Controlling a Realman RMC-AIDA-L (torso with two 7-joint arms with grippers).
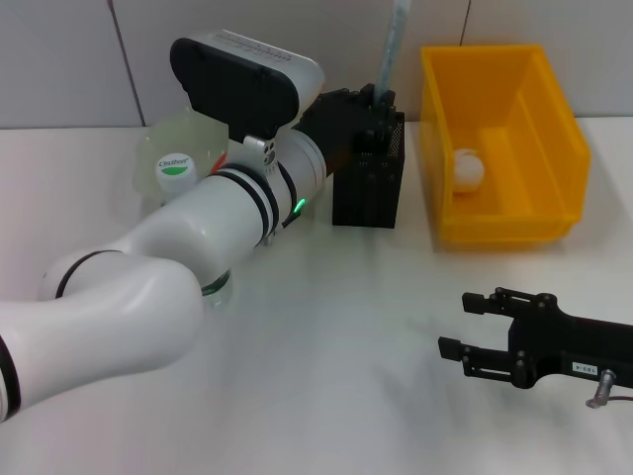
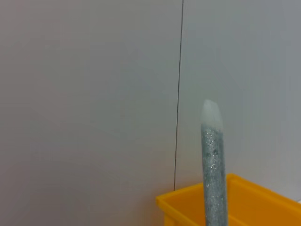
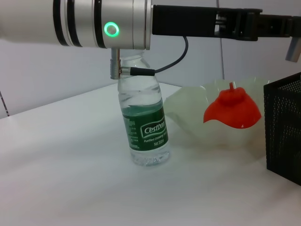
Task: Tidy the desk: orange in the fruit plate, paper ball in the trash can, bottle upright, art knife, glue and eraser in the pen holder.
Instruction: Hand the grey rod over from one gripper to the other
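Observation:
My left gripper [image 1: 380,103] hovers right over the black mesh pen holder [image 1: 368,188], shut on a grey glittery glue stick [image 1: 394,42] that points straight up. That glue stick [image 2: 214,174] also rises through the left wrist view. The paper ball [image 1: 468,168] lies inside the yellow trash can [image 1: 554,148]. The bottle [image 3: 146,125] stands upright beside the translucent fruit plate [image 3: 197,110], which holds the orange [image 3: 231,108]. My right gripper [image 1: 453,325] rests open and empty near the table's front right. Art knife and eraser are out of view.
My left arm [image 1: 198,237] stretches across the left half of the table and covers most of the bottle [image 1: 176,166] and fruit plate [image 1: 188,134]. A grey wall stands directly behind the pen holder [image 3: 284,127] and the trash can [image 2: 235,202].

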